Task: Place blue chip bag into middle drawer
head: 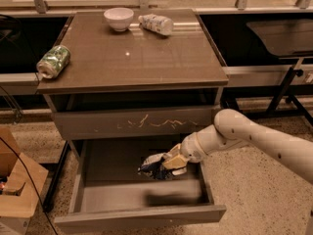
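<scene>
The blue chip bag (152,166), dark blue and white crinkled foil, hangs inside the open middle drawer (142,217), well above its floor near the front right. My gripper (171,164) reaches in from the right on the white arm (254,141) and is shut on the bag's right end. The drawer is pulled fully out below the scratched drawer front (134,123). A dark shadow lies on the drawer floor below the bag.
On the tabletop (132,58) lie a white bowl (119,18), a pale bottle on its side (156,23) and a green soda can (53,61) at the left edge. A cardboard box (14,190) stands on the floor at left. Black shelving flanks the table.
</scene>
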Robot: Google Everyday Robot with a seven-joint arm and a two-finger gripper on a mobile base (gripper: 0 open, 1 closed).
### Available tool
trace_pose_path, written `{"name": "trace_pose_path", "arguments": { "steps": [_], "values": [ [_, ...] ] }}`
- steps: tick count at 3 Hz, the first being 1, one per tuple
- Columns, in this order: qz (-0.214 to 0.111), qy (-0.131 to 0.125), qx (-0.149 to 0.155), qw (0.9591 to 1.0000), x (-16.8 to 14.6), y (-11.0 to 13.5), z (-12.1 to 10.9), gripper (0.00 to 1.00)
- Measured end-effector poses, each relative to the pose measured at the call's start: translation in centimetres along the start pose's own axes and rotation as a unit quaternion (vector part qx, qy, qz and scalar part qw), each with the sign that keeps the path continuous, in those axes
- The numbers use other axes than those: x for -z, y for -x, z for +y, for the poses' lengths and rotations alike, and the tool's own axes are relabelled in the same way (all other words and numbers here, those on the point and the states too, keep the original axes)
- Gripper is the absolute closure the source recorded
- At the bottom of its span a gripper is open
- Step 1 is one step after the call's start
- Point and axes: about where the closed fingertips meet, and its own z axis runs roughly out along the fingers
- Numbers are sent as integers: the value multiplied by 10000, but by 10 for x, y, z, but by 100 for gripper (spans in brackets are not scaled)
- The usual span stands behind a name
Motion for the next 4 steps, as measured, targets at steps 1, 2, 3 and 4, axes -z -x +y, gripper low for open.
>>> {"name": "trace_pose_path", "arguments": {
  "steps": [1,2,3,4],
  "values": [
    [-214,-191,-381,9989,-18,-31,-10,100],
    [-335,-338,-765,9959,-32,-58,-13,91],
    [-397,-390,-1108,9923,-45,-81,-10,73],
    [-452,-372,-1385,9886,-57,-101,-7,49]
  ]
}}
